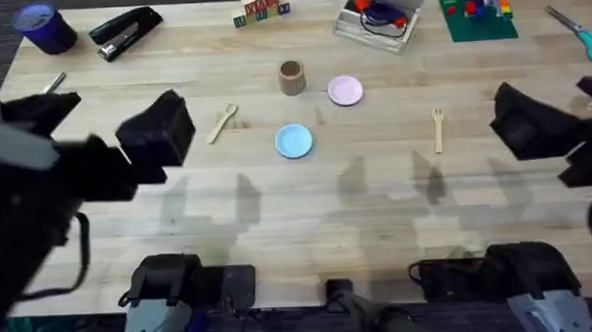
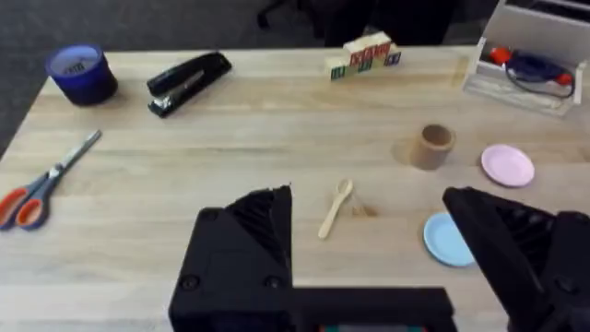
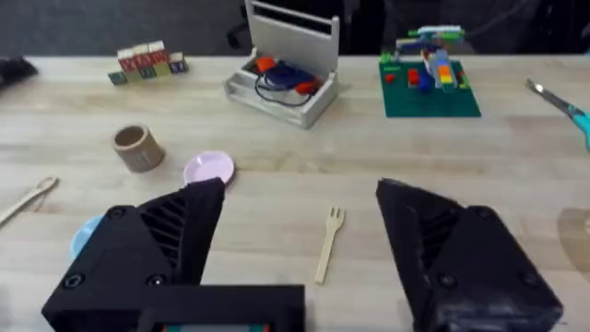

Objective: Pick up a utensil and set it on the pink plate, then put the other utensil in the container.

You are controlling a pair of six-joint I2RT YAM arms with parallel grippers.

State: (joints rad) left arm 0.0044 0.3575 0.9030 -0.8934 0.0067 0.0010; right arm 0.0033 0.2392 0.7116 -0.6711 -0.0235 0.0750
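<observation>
spoon (image 1: 222, 122) and fork (image 1: 437, 128) flat on table (image 1: 378, 212), untouched

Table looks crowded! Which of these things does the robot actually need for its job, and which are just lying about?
Needed: spoon, pink plate, fork, brown cup.

Lying about: blue plate, stapler, letter blocks, white box, toy-brick model, teal scissors, orange scissors, dark blue tub.
</observation>
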